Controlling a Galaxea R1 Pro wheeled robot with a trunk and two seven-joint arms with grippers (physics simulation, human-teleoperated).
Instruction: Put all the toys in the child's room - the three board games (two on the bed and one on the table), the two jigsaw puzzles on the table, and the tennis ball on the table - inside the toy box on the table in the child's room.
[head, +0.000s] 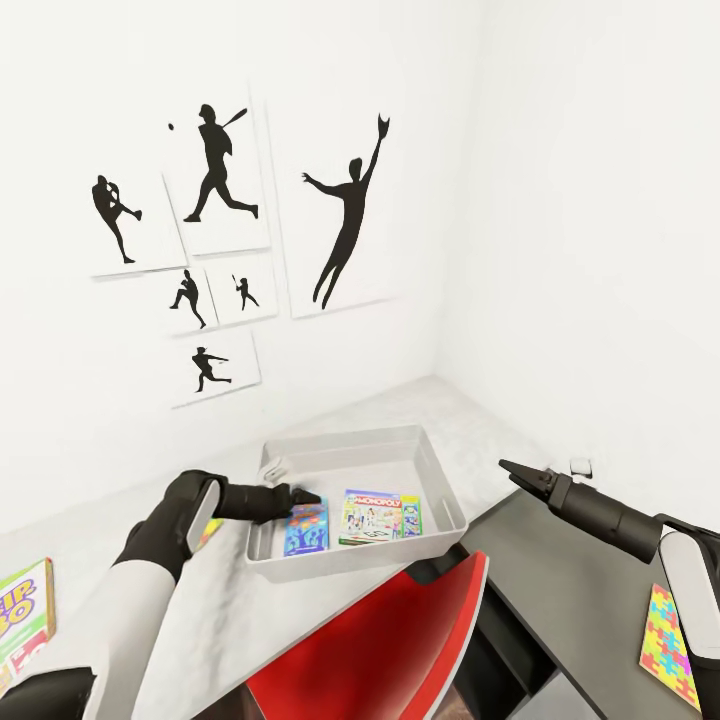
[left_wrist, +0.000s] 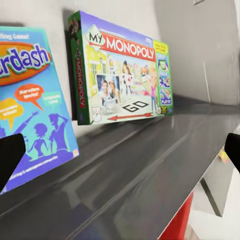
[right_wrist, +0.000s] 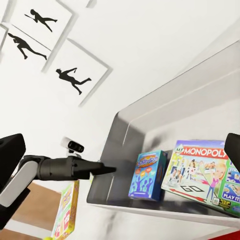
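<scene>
Head view | 2 board games lie in toy box | left claw looks open, empty, at rim | right claw open, empty | next likely: fetch SKIP BO box.

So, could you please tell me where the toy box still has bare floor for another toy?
The toy box is bare across its back half, behind the two games. The front is crowded: the blue game and the Monopoly box lie side by side there, and the left gripper hovers over the front left corner.
</scene>
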